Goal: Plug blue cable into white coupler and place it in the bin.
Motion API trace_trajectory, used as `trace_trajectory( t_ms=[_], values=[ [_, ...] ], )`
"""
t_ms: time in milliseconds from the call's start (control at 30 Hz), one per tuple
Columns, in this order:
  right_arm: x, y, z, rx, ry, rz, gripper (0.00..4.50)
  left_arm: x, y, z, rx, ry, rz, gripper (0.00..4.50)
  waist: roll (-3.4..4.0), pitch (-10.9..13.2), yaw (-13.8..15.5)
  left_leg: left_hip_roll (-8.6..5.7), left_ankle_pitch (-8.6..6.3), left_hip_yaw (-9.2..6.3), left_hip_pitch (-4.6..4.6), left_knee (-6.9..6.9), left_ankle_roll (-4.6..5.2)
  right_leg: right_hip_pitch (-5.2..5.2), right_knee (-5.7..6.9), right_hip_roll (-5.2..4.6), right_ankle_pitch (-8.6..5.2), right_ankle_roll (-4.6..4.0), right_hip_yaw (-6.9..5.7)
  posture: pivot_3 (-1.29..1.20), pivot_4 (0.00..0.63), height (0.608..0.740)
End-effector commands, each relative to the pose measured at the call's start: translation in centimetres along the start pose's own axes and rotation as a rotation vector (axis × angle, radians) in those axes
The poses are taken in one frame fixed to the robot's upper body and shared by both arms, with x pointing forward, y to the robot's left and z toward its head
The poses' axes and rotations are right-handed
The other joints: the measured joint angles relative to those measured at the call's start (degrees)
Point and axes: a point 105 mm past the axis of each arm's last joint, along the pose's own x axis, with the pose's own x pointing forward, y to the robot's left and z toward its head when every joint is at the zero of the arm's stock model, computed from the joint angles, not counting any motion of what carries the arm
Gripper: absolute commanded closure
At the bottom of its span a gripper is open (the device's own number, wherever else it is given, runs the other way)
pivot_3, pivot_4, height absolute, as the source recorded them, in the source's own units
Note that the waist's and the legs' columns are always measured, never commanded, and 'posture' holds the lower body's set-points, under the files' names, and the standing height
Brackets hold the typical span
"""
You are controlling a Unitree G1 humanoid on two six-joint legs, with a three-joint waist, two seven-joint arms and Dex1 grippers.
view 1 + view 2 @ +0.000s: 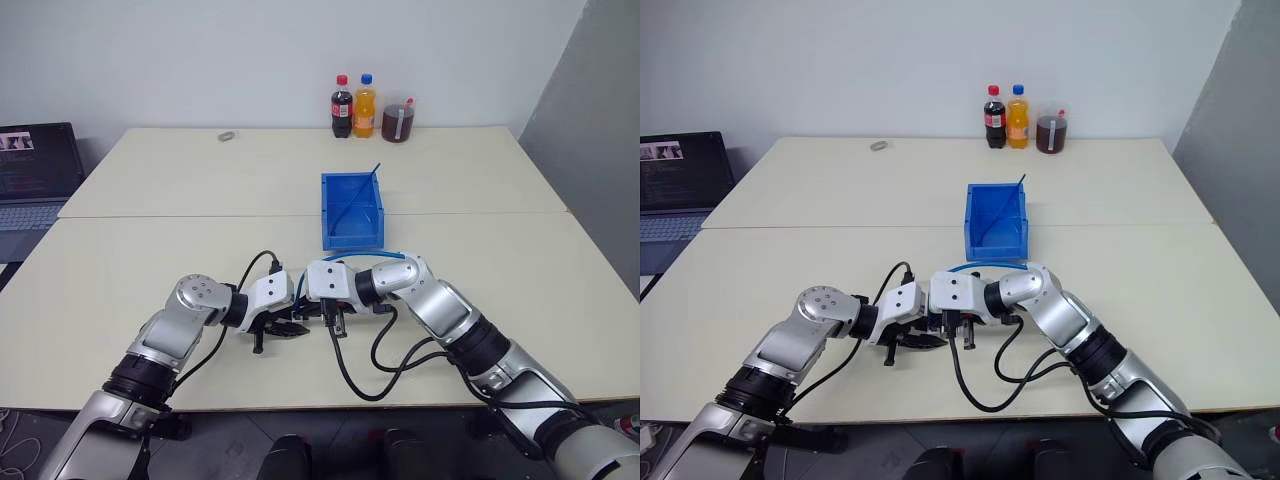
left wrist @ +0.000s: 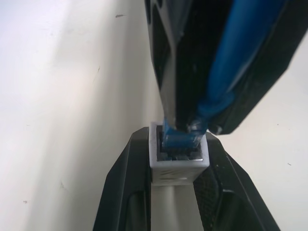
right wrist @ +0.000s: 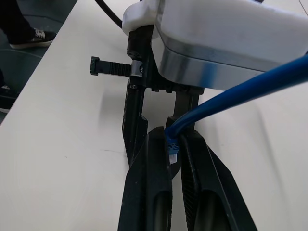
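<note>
Near the tabletop's front edge, the left pincer (image 2: pixel 179 192) clamps the white coupler (image 2: pixel 179 162); the right pincer (image 3: pixel 174 159) grips the blue cable (image 2: pixel 236 62), plug entering the socket. Misalignment could jam it; the bin (image 1: pixel 352 212) waits behind.

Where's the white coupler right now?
The white coupler sits clamped in the left hand, above the table's near edge, with the blue cable plug entering it.

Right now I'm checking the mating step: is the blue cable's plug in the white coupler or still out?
In, at least partly: the blue cable enters the white coupler's socket. Full seating cannot be told.
</note>
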Motion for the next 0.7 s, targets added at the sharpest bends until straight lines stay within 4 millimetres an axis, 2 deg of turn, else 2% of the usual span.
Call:
trace_trajectory(
  t_ms=[33, 100, 167, 200, 433, 567, 600, 667, 700],
  values=[
    [1.1, 2.6, -5.6, 0.191, 0.157, 0.068, 4.5, 0.5, 0.2, 0.6, 0.05, -0.019, 0.028, 3.69, 0.01, 0.0, 0.0, 0.0, 0.0, 0.0, 0.0, -0.01, 0.0, 0.0, 0.0, 0.0, 0.0, 0.0, 0.01, 0.0, 0.15, 0.74],
    [0.8, 2.1, -5.0, 0.191, 0.121, 0.035, 4.5, 0.5, 0.3, 0.7, 0.042, -0.033, 0.041, 3.69, 0.01, 0.0, 0.1, 0.0, 0.0, 0.0, 0.0, -0.01, 0.0, 0.0, 0.0, -0.01, 0.0, 0.0, 0.01, 0.0, 0.15, 0.74],
    [0.1, 1.3, -3.9, 0.184, 0.072, -0.01, 4.5, 0.4, 0.3, 0.7, 0.027, -0.05, 0.048, 2.98, 0.0, 0.0, 0.2, 0.0, 0.0, -0.02, -0.01, 0.0, 0.0, -0.01, 0.0, -0.01, 0.01, 0.01, -0.02, 0.0, 0.15, 0.74],
    [-0.3, 1.1, -3.4, 0.183, 0.048, -0.029, 4.5, 0.3, 0.3, 0.8, 0.026, -0.057, 0.053, 2.88, 0.02, 0.0, 0.3, -0.01, 0.0, -0.02, -0.02, 0.0, 0.0, -0.01, 0.0, -0.02, 0.01, 0.01, -0.02, 0.0, 0.15, 0.74],
    [-2.7, 0.3, -0.9, 0.201, -0.06, -0.13, 4.5, -1.4, 0.2, 0.8, -0.024, -0.111, 0.097, 1.44, -0.14, 0.4, 0.2, 0.02, 0.0, -0.06, -0.21, -0.06, 0.0, -0.18, -0.01, -0.01, -0.01, -0.02, -0.04, 0.0, 0.15, 0.74],
    [-4.0, -0.3, 0.6, 0.226, -0.121, -0.191, 4.5, -2.4, -0.1, 1.1, -0.054, -0.143, 0.111, 0.68, -0.15, 0.5, 0.1, 0.04, 0.01, -0.08, -0.79, -0.13, -0.01, -0.74, 0.02, 0.01, -0.02, -0.04, -0.06, 0.0, 0.15, 0.74],
    [-4.8, -0.9, 1.3, 0.241, -0.155, -0.225, 4.5, -2.9, 0.4, 1.8, -0.076, -0.181, 0.149, 0.35, -0.16, 0.5, 0.1, 0.03, 0.01, -0.1, -1.08, -0.11, -0.01, -1.0, 0.04, 0.01, 0.0, -0.04, -0.08, 0.0, 0.15, 0.74],
    [-6.3, -1.9, 2.5, 0.274, -0.217, -0.284, 4.5, -3.8, 1.5, 3.0, -0.107, -0.251, 0.227, 0.03, -0.24, 0.8, 0.2, 0.0, 0.01, -0.11, -1.12, -0.1, -0.02, -1.01, 0.03, -0.01, 0.12, -0.25, -0.09, 0.0, 0.15, 0.74],
    [-7.1, -2.3, 3.2, 0.3, -0.259, -0.301, 4.5, -4.3, 2.1, 3.6, -0.11, -0.281, 0.276, 0.03, -0.37, 1.0, 0.3, 0.0, 0.01, -0.12, -1.18, -0.1, -0.02, -1.03, 0.02, -0.02, 0.13, -0.26, -0.1, 0.0, 0.15, 0.74]
  ],
)
